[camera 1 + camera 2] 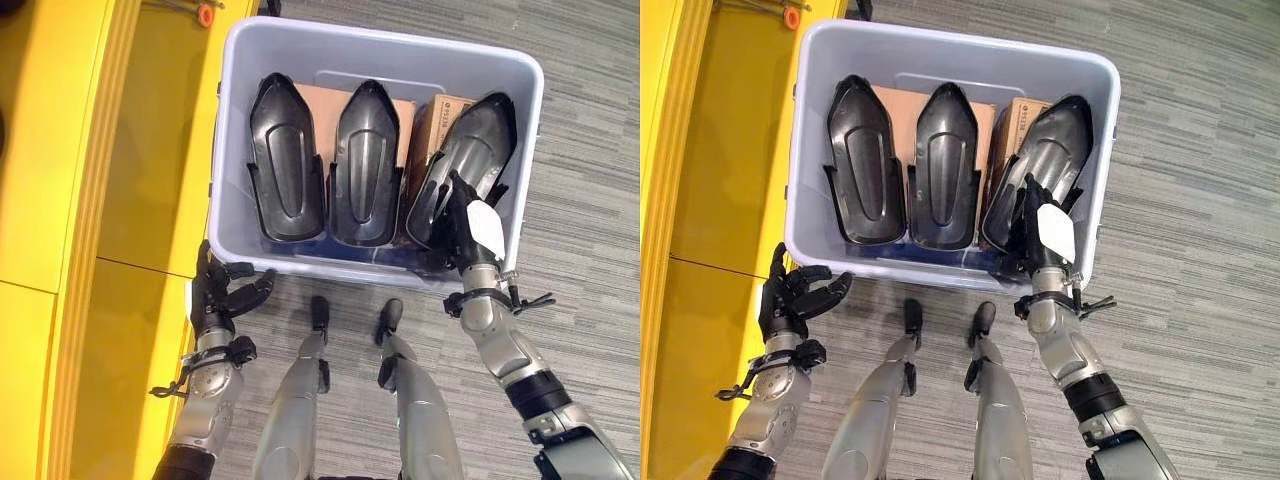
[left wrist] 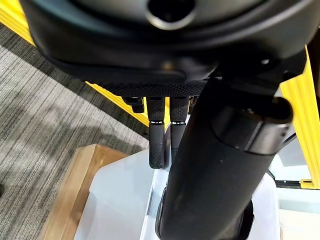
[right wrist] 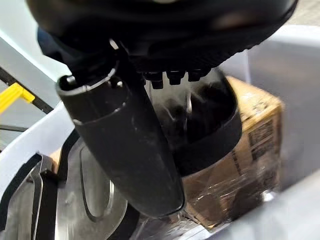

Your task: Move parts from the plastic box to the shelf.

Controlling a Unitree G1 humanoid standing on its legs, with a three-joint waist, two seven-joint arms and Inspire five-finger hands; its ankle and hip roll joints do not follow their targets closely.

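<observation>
Looked like a workshop or light-industrial lab w/ office-type flooring. Floor was grey striped carpet tile (image 1: 590,150), not bare concrete. Along the robot's left ran a bright yellow shelf (image 1: 150,150), steel-look, factory-style paint. A pale plastic box (image 1: 228,130) sat on a wooden stand, holding three black moulded parts (image 1: 288,160) in a row atop cardboard cartons (image 1: 440,115), i.e. stock/parts handling. An orange-tipped item (image 1: 205,14) lay on the shelf at the far end.
</observation>
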